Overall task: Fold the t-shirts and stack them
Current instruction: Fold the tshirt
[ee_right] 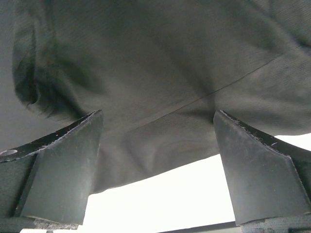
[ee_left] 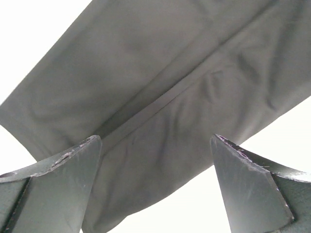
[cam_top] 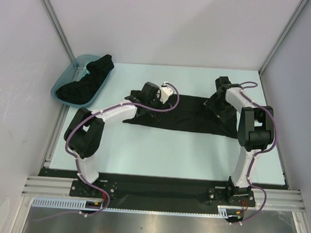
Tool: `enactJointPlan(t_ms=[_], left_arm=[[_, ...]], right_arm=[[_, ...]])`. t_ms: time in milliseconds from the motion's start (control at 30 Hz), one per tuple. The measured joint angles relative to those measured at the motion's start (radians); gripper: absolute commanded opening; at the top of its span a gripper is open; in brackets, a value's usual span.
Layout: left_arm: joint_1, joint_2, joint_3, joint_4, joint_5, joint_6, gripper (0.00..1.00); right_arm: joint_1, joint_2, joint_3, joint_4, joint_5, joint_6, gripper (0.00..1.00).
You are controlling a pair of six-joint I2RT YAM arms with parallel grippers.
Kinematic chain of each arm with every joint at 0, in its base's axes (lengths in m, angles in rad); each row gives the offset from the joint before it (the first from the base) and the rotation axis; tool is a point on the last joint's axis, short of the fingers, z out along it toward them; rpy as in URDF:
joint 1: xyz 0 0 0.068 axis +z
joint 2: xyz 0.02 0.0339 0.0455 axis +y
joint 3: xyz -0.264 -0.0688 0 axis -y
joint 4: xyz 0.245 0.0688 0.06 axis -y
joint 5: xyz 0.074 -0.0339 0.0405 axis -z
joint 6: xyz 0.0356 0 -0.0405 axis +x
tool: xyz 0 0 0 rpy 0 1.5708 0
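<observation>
Where heaped at the far-left rear corner of the bench: crumpled black t-shirts in a teal plastic tub. Mid-bench, one black t-shirt lying flat. Left jaws spread wide over its left part, gripping nothing; right jaws equally wide over its right end, empty.

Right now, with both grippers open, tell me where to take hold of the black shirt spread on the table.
Probably its near long edge, one pinch toward each end, coming down from above. The shirt lies flat as a wide strip on the table, so only an edge offers a bite; the left gripper and right gripper hang open over its two ends.
</observation>
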Motion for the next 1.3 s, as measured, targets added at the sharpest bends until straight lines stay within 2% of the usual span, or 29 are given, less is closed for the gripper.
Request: enactJointPlan(t_ms=[200,400,533,700,967,1300], left_arm=[[-0.015,0.049,0.061,0.017,0.048,0.201,1.00],[-0.009,0.185,0.211,-0.058,0.116,0.288,0.97],[-0.006,0.279,0.314,-0.158,0.155,0.298,0.96],[0.008,0.350,0.362,-0.257,0.178,0.296,0.96],[0.044,0.452,0.533,-0.417,0.235,0.243,0.95],[0.033,0.447,0.518,-0.417,0.237,0.164,0.92]], right_arm=[[0.023,0.018,0.046,-0.009,0.016,0.053,1.00],[0.031,0.077,0.087,-0.003,0.045,0.089,1.00],[0.034,0.099,0.087,-0.002,0.060,0.097,1.00],[0.034,0.103,0.087,0.008,0.074,0.097,1.00],[0.038,0.142,0.136,-0.033,0.082,0.084,1.00],[0.041,0.222,0.254,-0.111,0.063,0.006,0.99]])
